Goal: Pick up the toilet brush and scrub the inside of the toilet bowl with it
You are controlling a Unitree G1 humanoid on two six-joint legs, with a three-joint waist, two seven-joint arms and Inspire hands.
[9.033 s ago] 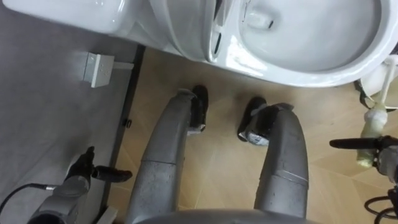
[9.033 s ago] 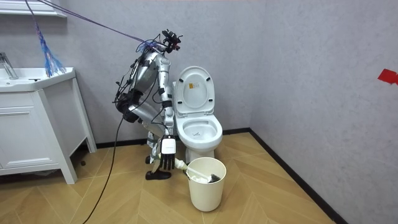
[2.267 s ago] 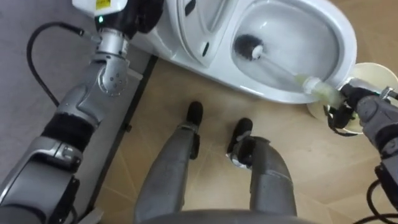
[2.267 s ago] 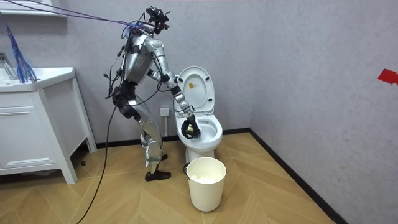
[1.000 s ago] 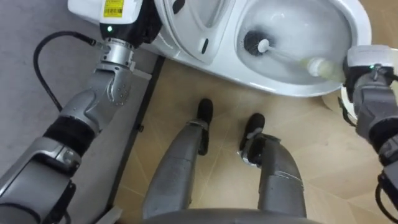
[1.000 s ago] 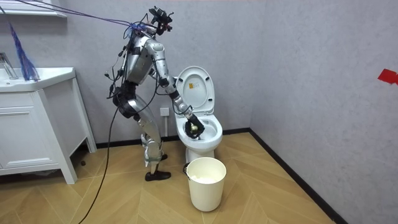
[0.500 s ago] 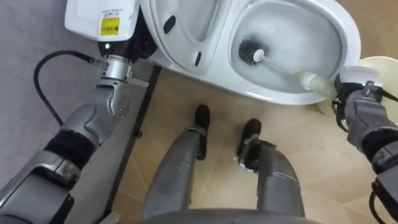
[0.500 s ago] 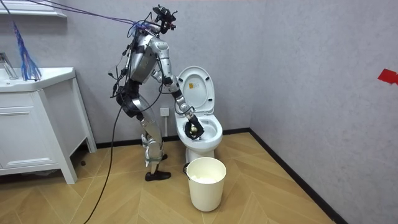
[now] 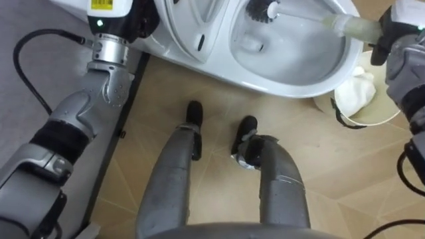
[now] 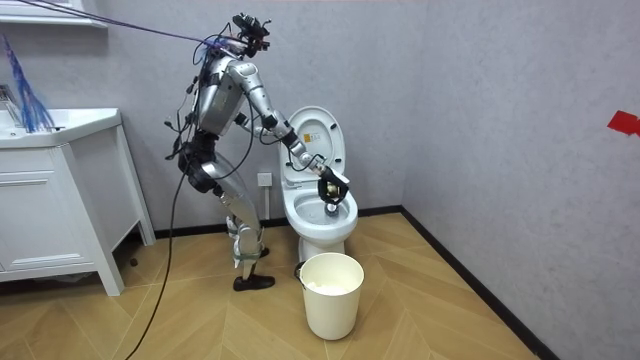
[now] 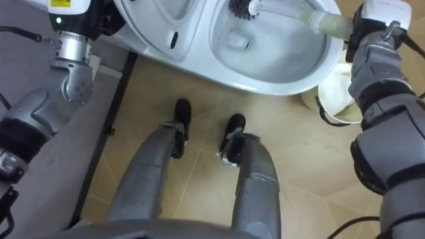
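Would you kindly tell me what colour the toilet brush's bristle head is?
Black. The bristle head shows best in the left eye view, inside the bowl.

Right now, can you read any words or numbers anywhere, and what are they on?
No text is readable.
Yellow sticker on the robot's white wrist tag: too blurred to read.
Pale sticker inside the raised white toilet lid: too small to read.
Red mark on the grey wall: no letters visible.
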